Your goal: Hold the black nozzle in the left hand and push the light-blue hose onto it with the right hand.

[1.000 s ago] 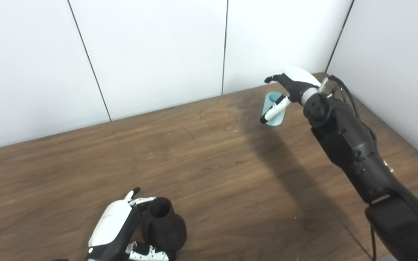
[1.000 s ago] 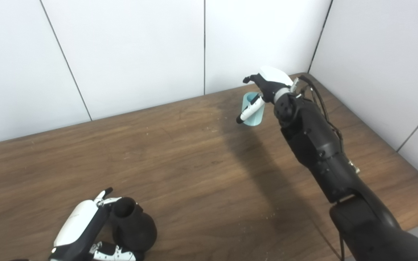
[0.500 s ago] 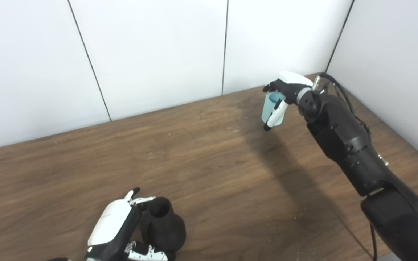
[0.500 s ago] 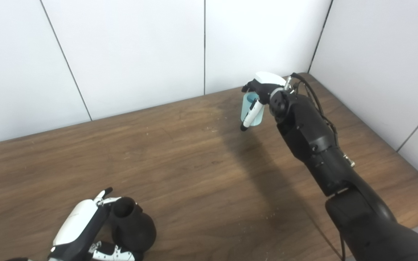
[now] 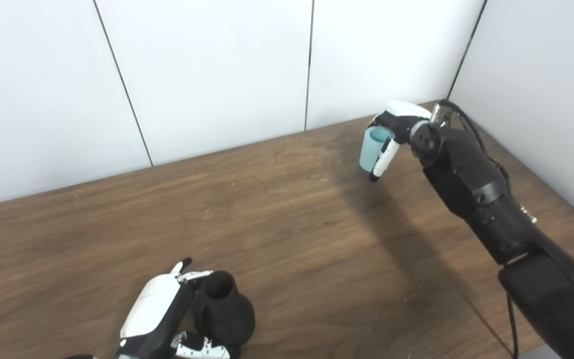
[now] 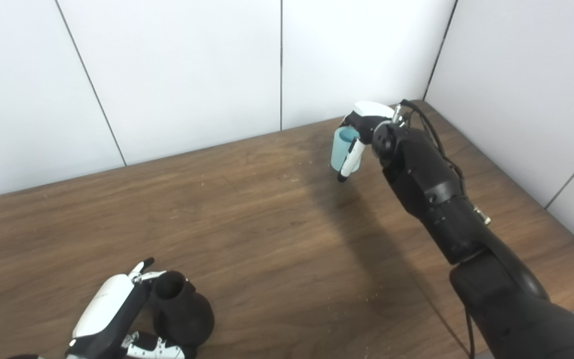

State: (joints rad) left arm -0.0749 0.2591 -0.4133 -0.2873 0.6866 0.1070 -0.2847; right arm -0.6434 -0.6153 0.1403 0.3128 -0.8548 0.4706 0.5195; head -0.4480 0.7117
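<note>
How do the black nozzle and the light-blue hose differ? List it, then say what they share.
The black nozzle is dark, with a bulbous body narrowing to a neck; the light-blue hose is a pale, straight, short tube. The nozzle is at the table's near edge in the left hand; the hose is at the far right corner between the right hand's open fingers. The nozzle looks the wider of the two. Shared: both have an open end facing up, and a hand is at each.
</note>
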